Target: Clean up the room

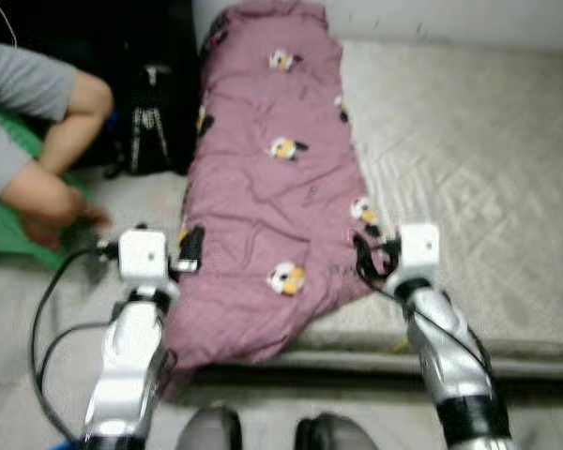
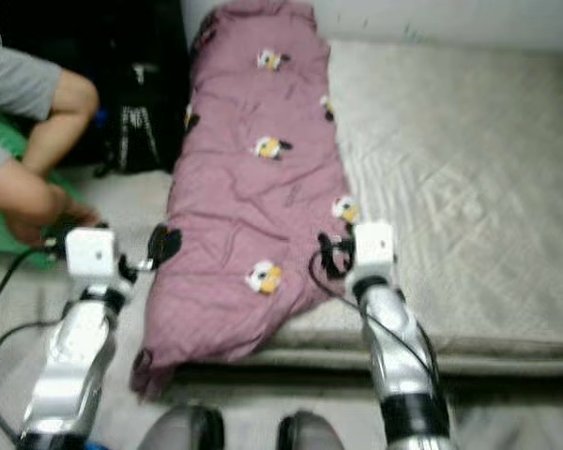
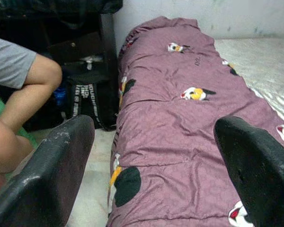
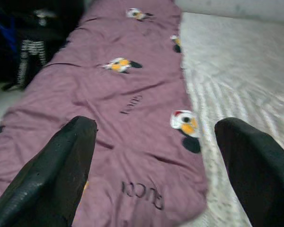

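Note:
A mauve quilt (image 1: 272, 178) printed with small penguins lies in a long strip along the left side of a mattress (image 1: 469, 150). Its near end droops over the mattress's front edge toward the floor. My left gripper (image 1: 185, 251) hovers at the quilt's left edge near that end. In the left wrist view the left gripper (image 3: 154, 130) is open, with the quilt (image 3: 180, 123) lying beyond the fingers. My right gripper (image 1: 368, 253) hangs over the quilt's right edge. It is open too, as the right wrist view (image 4: 155, 126) shows, with nothing between the fingers.
A person (image 1: 38, 131) sits at the left on a green seat (image 1: 5, 239), knees close to my left arm. A black bag (image 1: 150, 122) stands against dark furniture beside the mattress. The mattress's front edge (image 1: 432, 342) runs just ahead of my feet (image 1: 272, 431).

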Tool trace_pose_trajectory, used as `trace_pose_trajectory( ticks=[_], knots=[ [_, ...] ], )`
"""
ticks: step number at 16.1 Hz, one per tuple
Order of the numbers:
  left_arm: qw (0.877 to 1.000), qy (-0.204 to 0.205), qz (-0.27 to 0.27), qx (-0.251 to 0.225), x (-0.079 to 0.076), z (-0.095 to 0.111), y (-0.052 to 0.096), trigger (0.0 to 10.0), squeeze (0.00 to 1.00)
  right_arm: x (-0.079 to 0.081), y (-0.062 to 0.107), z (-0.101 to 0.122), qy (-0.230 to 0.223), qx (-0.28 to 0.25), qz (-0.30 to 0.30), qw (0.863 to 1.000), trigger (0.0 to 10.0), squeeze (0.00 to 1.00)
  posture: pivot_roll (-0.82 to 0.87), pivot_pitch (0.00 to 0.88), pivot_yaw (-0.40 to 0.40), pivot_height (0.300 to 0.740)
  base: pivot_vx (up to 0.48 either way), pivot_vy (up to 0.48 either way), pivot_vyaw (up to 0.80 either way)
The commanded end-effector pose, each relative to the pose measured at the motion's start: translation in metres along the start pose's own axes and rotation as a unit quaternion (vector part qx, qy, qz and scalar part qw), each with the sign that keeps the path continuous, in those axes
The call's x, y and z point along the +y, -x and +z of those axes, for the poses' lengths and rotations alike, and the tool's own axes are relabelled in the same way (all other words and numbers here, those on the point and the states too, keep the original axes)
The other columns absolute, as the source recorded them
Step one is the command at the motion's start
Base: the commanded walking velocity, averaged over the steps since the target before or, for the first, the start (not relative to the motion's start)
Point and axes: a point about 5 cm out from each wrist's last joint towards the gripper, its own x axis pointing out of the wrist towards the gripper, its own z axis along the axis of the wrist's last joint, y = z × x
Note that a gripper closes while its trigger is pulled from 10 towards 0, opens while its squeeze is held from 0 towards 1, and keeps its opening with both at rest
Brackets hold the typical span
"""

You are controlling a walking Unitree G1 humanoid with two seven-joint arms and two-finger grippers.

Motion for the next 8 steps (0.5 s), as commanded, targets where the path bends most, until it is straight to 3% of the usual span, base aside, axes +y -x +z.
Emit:
trace_pose_trajectory(
  ticks=[1, 2, 8],
  knots=[
    [1.0, -0.01, 0.01, -0.013, 0.004, 0.0057, 0.0006, 10.0, 0.0, -0.0022, 0.0003, 0.0045, -0.002, -0.008, -0.008, 1.0, 10.0, 0.0, -0.03, 0.114, -0.039, 0.74, 0.0, 0.0, -0.8],
    [1.0, -0.008, 0.015, -0.009, 0.0054, 0.0039, 0.0014, 10.0, 0.0, -0.0028, 0.0005, 0.0048, -0.001, -0.01, -0.009, 1.0, 10.0, 0.0, -0.03, 0.112, -0.039, 0.74, 0.0, 0.0, -0.71],
    [0.999, 0.0, 0.033, -0.003, 0.0063, 0.0022, -0.0051, 10.0, 0.0, -0.0059, -0.003, 0.0075, 0.002, -0.014, -0.013, 1.0, 10.0, 0.0, -0.03, 0.08, -0.043, 0.74, 0.0, 0.0, 0.0]
  ],
)
